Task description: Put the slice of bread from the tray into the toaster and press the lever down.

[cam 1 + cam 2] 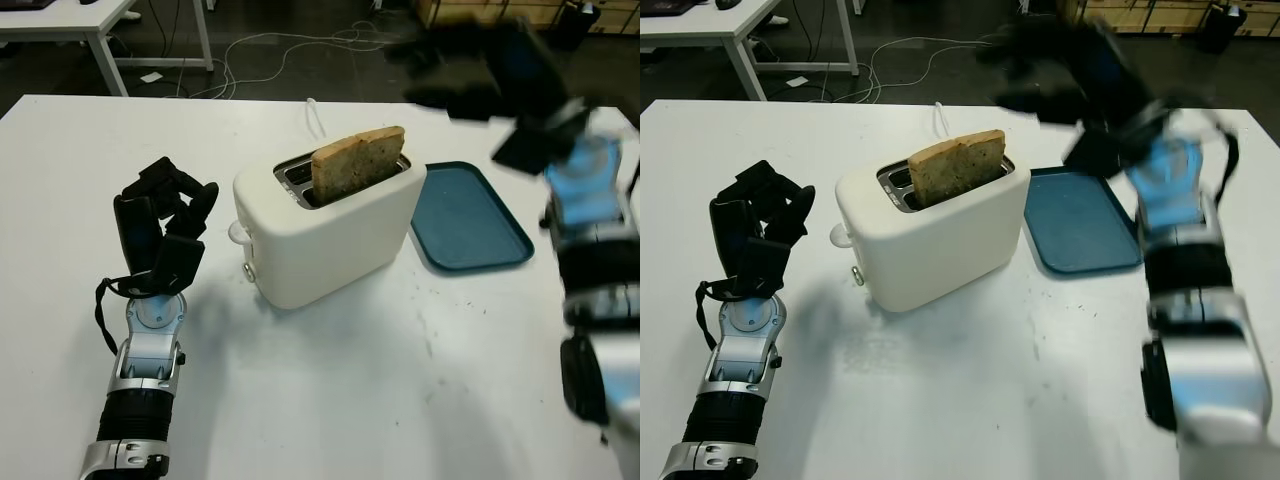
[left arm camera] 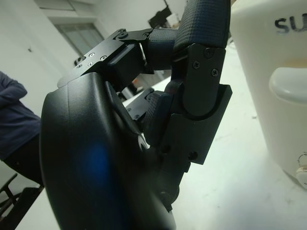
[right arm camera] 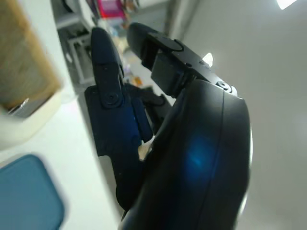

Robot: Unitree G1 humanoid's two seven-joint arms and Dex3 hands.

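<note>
While the bread [image 1: 357, 160] stands half-hidden in the toaster [image 1: 330, 225] slot, the blurred right hand [image 1: 480, 70] hovers released above the tray [image 1: 470, 215]; the left hand [image 1: 165, 225], beside the toaster, is clenched on nothing.

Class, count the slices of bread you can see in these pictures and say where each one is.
1: the slice of bread stands upright in a slot of the toaster. The tray beside it holds none.

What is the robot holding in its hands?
Nothing. The bread slice sits in the toaster. The right hand is open above the tray; the left hand is curled, empty.
</note>
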